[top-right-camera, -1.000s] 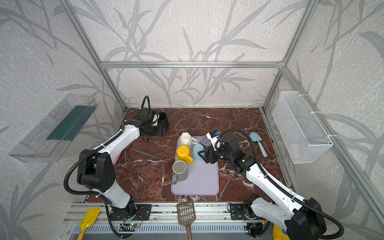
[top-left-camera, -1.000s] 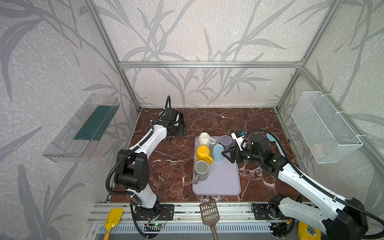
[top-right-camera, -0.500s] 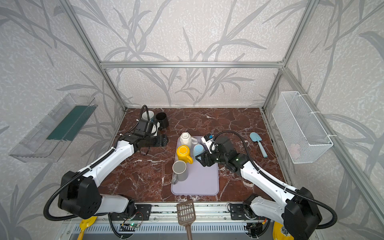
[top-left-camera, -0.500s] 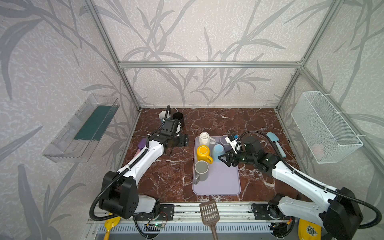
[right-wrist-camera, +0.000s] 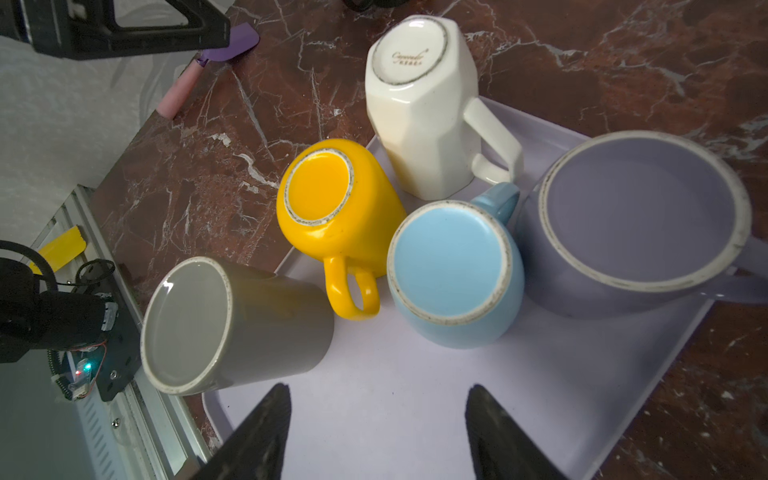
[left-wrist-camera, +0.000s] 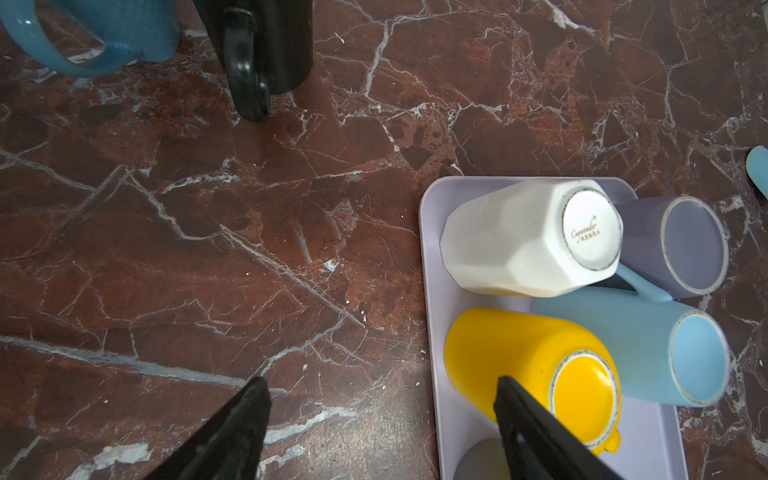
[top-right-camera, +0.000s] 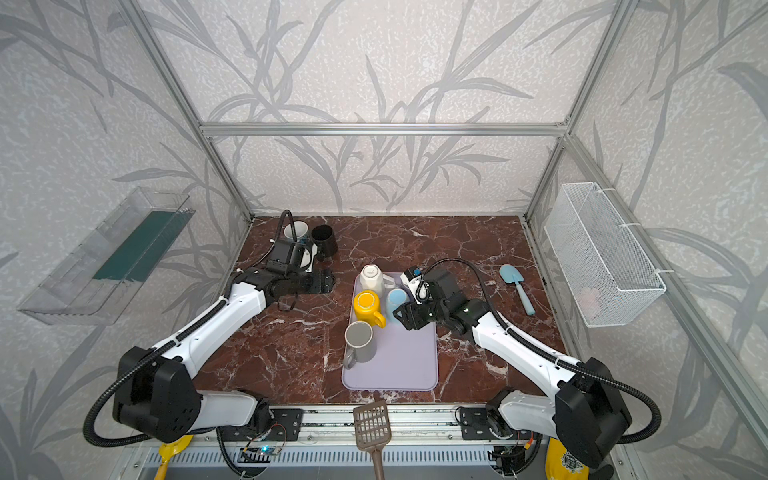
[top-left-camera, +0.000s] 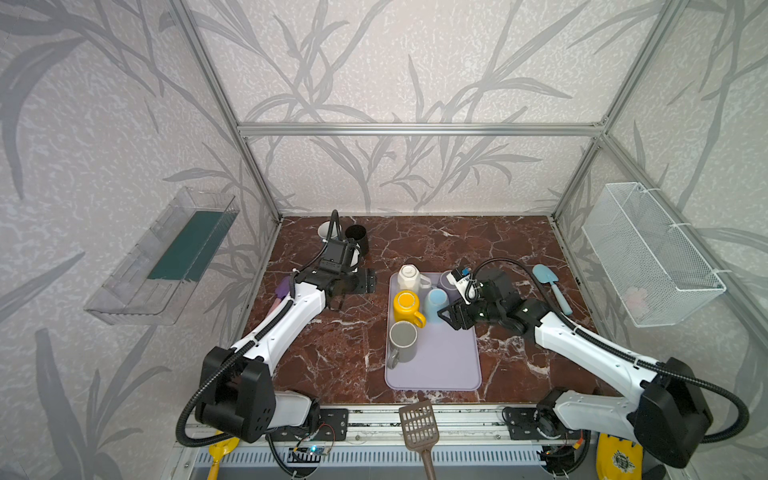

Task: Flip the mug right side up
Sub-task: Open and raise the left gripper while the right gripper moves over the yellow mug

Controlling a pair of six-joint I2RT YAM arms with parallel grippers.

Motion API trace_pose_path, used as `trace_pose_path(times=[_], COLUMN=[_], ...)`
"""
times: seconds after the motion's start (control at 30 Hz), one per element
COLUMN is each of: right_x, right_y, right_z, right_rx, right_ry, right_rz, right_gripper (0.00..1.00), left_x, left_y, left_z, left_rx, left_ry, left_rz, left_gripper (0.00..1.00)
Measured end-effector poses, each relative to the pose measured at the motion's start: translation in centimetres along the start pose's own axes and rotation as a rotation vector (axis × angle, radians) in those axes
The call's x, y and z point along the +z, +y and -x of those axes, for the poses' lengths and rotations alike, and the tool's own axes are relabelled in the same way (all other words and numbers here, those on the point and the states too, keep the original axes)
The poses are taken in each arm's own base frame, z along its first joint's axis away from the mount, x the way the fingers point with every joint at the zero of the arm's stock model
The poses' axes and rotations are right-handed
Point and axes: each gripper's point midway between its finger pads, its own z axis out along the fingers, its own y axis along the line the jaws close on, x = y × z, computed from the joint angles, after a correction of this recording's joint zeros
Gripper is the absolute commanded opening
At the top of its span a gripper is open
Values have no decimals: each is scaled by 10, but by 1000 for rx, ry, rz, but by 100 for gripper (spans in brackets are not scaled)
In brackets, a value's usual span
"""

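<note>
Space is tight on the tray (right-wrist-camera: 540, 374), so your right gripper (right-wrist-camera: 376, 399) sits low, jaws apart and empty, lined up on the blue mug (right-wrist-camera: 451, 266), base-up between yellow mug (right-wrist-camera: 332, 208) and purple mug (right-wrist-camera: 644, 216). Your left gripper (left-wrist-camera: 380, 382), jaws spread too, waits clear beside the tray

the left hand (top-left-camera: 368, 281) has been drawn from well behind the tray (top-left-camera: 436, 374) to just beside its far left corner; the right hand (top-left-camera: 449, 318) has been shifted slightly further over the tray.
</note>
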Motion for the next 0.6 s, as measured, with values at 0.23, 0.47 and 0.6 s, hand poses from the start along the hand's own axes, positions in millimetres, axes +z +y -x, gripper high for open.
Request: trace_pose_path(times=[0.23, 0.47, 0.6], right_x=[13, 33, 44], right_y=[23, 34, 36], right_z=[0, -1, 1], right_rx=[-77, -134, -153], right_ry=[55, 112, 141], right_rz=[23, -10, -41], right_gripper=[48, 38, 36], left_x=[-1, -7, -12], left_y=[0, 0, 2], left_z=[0, -1, -2], left_rx=[-4, -10, -9], left_ry=[-2, -3, -8], left_rz=[0, 2, 14], left_gripper=[86, 86, 86])
